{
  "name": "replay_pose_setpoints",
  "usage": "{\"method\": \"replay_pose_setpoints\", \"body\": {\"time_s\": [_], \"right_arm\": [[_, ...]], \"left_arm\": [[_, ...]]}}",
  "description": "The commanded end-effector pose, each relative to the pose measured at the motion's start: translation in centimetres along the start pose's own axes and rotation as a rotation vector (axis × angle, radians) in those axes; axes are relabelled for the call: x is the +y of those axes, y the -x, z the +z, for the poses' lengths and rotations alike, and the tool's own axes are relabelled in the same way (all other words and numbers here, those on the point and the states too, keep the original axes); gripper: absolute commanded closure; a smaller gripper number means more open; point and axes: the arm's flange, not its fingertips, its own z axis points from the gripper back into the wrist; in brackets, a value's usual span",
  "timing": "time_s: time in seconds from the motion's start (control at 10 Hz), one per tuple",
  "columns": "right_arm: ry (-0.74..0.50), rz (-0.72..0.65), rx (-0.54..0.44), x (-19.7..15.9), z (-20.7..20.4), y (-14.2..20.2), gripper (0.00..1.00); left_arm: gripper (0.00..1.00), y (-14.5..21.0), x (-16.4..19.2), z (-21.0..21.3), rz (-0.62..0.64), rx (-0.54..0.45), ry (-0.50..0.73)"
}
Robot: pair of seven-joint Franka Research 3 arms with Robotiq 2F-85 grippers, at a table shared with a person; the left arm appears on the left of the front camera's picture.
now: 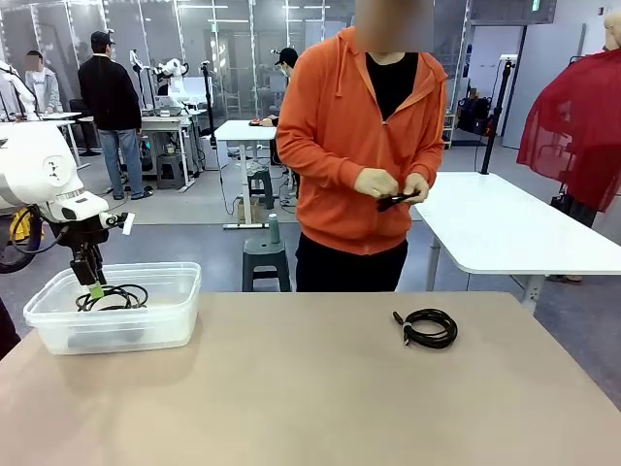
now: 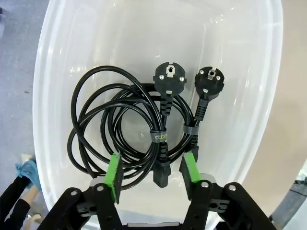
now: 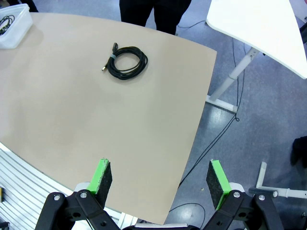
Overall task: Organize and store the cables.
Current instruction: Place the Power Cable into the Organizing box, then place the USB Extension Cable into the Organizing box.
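Two coiled black power cables (image 2: 134, 120) with round plugs lie in a clear plastic bin (image 2: 235, 57). My left gripper (image 2: 151, 172) hangs just above them, open, its green pads (image 2: 113, 172) on either side of a connector end without pressing it. From the front, that gripper (image 1: 94, 283) dips into the bin (image 1: 116, 335) at the table's left. Another coiled cable (image 1: 428, 327) lies on the table right of centre, also in the right wrist view (image 3: 125, 62). My right gripper (image 3: 158, 177) is open and empty, high over the table's edge. The person's hands hold a black cable (image 1: 398, 200).
The person in an orange hoodie (image 1: 340, 126) stands at the far side. A white table (image 1: 514, 228) stands behind on the right. The tan tabletop (image 1: 291, 388) is bare between bin and loose coil. The bin (image 3: 12, 21) shows at the right wrist view's top left.
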Motion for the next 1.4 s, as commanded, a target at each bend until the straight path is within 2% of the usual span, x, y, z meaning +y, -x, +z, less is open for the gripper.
{"method": "replay_pose_setpoints", "body": {"time_s": [0.0,0.1,0.2,0.3,0.4,1.3], "right_arm": [[-0.005,-0.002,0.000,0.06,-0.22,0.35,0.00],[-0.005,-0.002,0.000,0.06,-0.22,0.35,0.00],[-0.005,-0.002,0.000,0.06,-0.22,0.35,0.00],[-0.005,-0.002,0.000,0.06,-0.22,0.35,0.00],[-0.005,-0.002,0.000,0.06,-0.22,0.35,0.00],[-0.005,-0.002,0.000,0.06,-0.22,0.35,0.00]], "left_arm": [[0.15,-0.02,0.33,0.39,0.016,-0.012,0.021],[0.12,0.02,0.30,0.39,0.025,-0.017,0.023],[0.02,0.00,0.45,0.48,0.054,-0.036,0.022],[0.02,0.20,0.65,0.32,0.056,-0.042,0.037],[0.02,0.12,-0.01,-0.01,0.014,-0.004,0.005],[0.02,0.12,-0.01,-0.01,0.014,-0.004,0.005]]}}
